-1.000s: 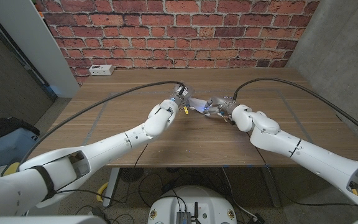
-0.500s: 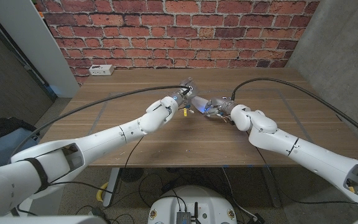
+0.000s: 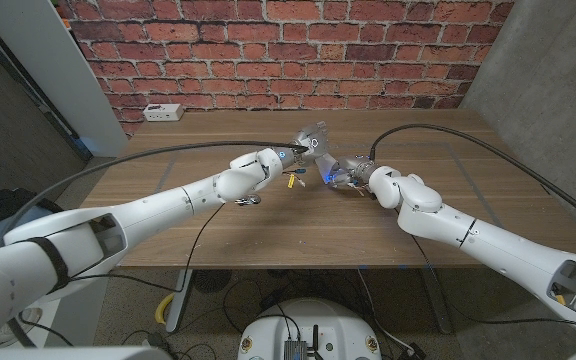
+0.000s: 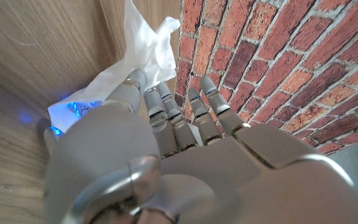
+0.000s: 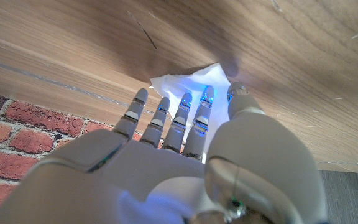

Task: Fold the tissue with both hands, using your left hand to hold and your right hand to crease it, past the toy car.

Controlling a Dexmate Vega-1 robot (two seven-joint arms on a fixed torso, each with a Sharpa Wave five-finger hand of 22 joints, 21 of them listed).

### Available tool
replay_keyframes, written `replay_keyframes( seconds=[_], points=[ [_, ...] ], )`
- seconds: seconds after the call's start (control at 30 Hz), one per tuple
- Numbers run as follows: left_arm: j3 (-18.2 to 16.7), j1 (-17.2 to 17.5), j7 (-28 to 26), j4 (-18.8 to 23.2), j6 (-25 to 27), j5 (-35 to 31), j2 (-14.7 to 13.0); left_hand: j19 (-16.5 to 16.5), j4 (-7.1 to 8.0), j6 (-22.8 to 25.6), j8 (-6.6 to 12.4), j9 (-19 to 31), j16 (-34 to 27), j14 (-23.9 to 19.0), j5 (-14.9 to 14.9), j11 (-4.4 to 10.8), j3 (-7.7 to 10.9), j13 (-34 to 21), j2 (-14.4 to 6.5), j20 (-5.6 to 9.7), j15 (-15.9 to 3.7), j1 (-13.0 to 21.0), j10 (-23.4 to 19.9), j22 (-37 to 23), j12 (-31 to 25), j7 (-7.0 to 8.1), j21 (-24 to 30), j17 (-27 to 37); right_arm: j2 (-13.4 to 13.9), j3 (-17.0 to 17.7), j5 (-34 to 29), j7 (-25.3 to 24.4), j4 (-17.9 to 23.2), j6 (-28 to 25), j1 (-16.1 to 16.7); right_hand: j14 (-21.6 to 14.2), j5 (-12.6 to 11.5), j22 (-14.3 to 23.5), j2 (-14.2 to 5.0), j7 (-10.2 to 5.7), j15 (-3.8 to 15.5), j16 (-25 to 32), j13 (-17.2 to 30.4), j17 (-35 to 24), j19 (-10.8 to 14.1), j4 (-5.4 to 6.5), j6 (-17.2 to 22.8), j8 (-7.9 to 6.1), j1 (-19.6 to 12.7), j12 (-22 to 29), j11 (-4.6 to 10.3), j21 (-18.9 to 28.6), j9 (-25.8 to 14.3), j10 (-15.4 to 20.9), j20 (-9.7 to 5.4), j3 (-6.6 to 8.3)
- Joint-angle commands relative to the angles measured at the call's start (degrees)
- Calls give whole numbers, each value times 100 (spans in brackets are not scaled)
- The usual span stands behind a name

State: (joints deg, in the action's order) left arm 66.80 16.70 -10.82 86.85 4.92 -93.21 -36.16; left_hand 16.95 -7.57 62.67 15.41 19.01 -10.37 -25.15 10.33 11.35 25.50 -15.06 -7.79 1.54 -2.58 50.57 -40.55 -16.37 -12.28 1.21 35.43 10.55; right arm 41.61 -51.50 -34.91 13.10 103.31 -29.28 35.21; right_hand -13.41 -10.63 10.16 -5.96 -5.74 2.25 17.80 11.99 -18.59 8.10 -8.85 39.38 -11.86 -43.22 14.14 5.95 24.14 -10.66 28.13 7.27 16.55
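The tabletop [image 3: 168,215] carried the work near its middle, where the left robot hand [image 3: 290,160] pinched a raised flap of the tissue [image 3: 315,136], and the right robot hand [image 3: 343,178], close beside it, lay with fingers outstretched over the tissue's lower part, grasping nothing. Pulling up against that pressing right hand could have torn the thin sheet, or slipped it free, leaving a crooked crease.

wooden table [image 3: 218,225]: across mid-frame, faint tape lines on its top | red brick wall [image 3: 268,50]: along the top | white box: upper left, at table's far edge | grey concrete wall [image 3: 558,90]: right | cables on floor [image 3: 228,290]: bottom, below table's edge
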Motion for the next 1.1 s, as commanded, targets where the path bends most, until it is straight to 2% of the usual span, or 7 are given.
replay_keyframes(
  seconds=[0.03,0.23,0.7,0.83,0.9,0.97,1.1],
  points=[
    [390,-492,-1722,-766,-424,-509,147,-19,182,150,96,99,-42,29,12,6,-143,-26,8,23,-902,-141,-11,-30,-23,307,85,26,-20,9,-80,57,-63,53,-25,11,-57,8,70,4,245,3,3,-14,0,11,-14,7,-6,-23,-19,-6,-10,-15,25,-40],
    [606,-648,-2271,-1184,-418,-435,321,-20,172,57,11,13,-53,12,40,15,-158,-35,46,38,-923,-186,-39,-23,-46,504,143,20,-21,31,-84,71,-72,48,-17,17,-63,8,89,7,241,-8,2,-5,2,17,-68,33,13,-49,-34,-19,-10,-47,25,-44],
    [823,-726,-2794,-1642,-90,-75,507,6,31,61,-74,-141,-51,-52,53,23,-117,-17,110,62,-968,-107,-64,1,-56,431,259,-6,-31,54,-68,107,-146,107,-60,29,-78,9,118,20,236,-27,2,10,-3,32,-186,79,50,-100,-57,-51,-11,-119,40,-50],
    [864,-709,-3019,-1855,87,33,603,22,-59,-74,-162,-206,-66,-125,32,19,-90,-5,141,50,-964,-19,-39,18,-43,508,315,-9,-36,46,-72,132,-169,118,-82,34,-82,9,121,37,233,-27,2,10,-4,34,-221,90,55,-116,-65,-60,-12,-147,38,-55],
    [881,-684,-3093,-1929,223,72,642,1,-103,-476,-344,-273,-73,-126,3,18,-102,0,134,33,-974,41,62,35,-9,571,366,8,-36,54,-57,156,-168,109,-85,40,-96,10,116,76,217,-32,5,15,-7,33,-428,152,51,-166,-134,-86,-13,-247,36,-48],
    [900,-663,-3140,-1989,359,100,676,-14,-136,-1207,-563,-374,-70,-71,-7,-9,-178,-3,173,-6,-968,89,296,66,55,802,451,28,-26,55,-60,166,-162,110,-88,147,-110,12,121,63,161,-82,11,21,-24,37,-734,206,62,-243,-303,-129,-17,-439,56,-49],
    [918,-614,-3171,-2054,619,171,714,-212,-92,-3050,-636,-622,-36,186,32,-101,-427,-14,326,-98,-919,-7,1041,160,126,995,566,34,0,90,-60,120,-112,62,-38,393,-119,18,197,18,-4,-193,26,12,-72,97,-1506,216,223,-384,-493,-247,-25,-1140,95,-136]
  ],
)
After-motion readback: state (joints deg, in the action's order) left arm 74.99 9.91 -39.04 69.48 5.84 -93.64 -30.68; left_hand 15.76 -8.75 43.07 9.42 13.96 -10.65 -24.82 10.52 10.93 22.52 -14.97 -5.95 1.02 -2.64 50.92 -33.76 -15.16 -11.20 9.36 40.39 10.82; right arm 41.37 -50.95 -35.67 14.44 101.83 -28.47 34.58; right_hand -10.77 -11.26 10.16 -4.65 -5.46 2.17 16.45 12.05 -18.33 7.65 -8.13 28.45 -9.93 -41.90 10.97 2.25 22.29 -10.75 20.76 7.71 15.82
